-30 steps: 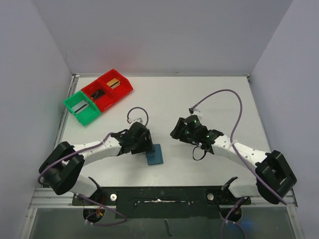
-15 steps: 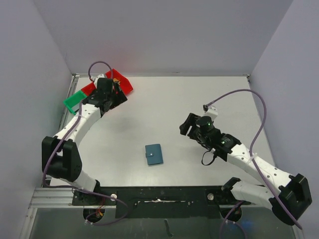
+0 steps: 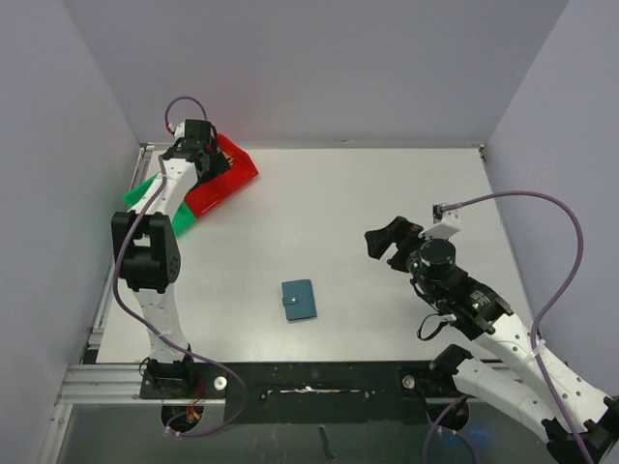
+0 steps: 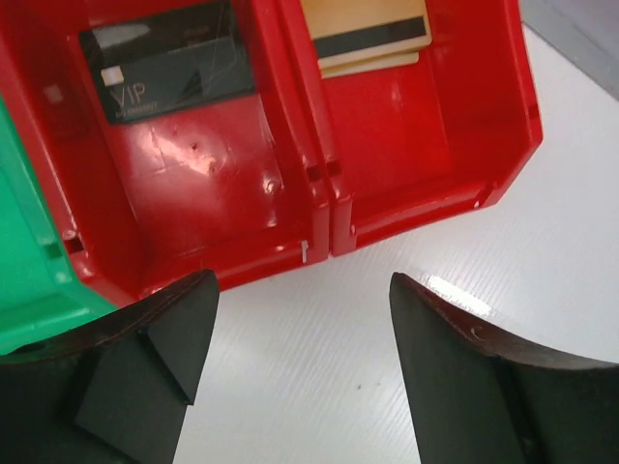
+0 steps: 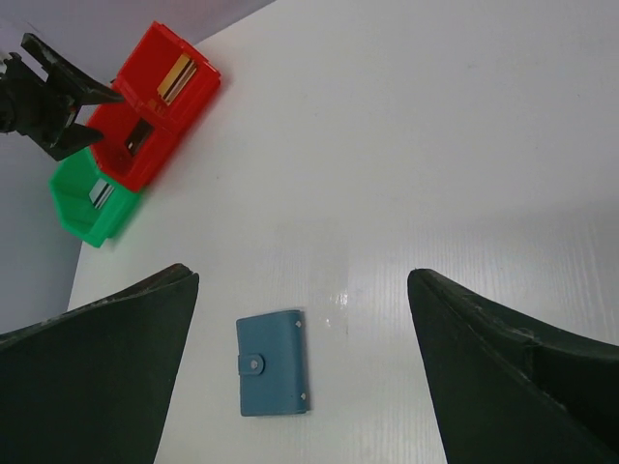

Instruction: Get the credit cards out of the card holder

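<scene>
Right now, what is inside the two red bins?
Middle red bin: a black VIP card. End red bin: stacked gold cards. Anything beneath them is covered.

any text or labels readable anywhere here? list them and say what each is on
"VIP": on the black card lying in a red bin, left wrist view.
Smaller print under that word and at the card's upper right: too small and blurred to read.
Gold card in the neighbouring red bin: only a dark stripe shows, no text.
Card holder: no writing shows on it.
</scene>
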